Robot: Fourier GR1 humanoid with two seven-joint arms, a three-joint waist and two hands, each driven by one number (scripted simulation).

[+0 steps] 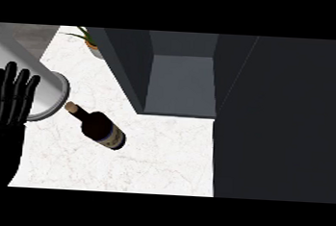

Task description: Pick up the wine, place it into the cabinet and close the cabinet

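Note:
The wine bottle [100,129], dark with a tan cork and a pale label, rests on the white marble counter [154,157], its neck pointing to the upper left. My left hand [7,111] shows at the view's left edge, open with fingers straight up, a little to the left of the bottle and apart from it. The cabinet [181,82] stands open behind the bottle, its grey inside showing bare. My right hand does not show.
A pale grey cylinder [37,79] slants in from the top left, ending just beside the bottle's cork. A broad dark panel [284,121], likely the cabinet's door, fills the right side. A potted plant [89,39] stands at the back.

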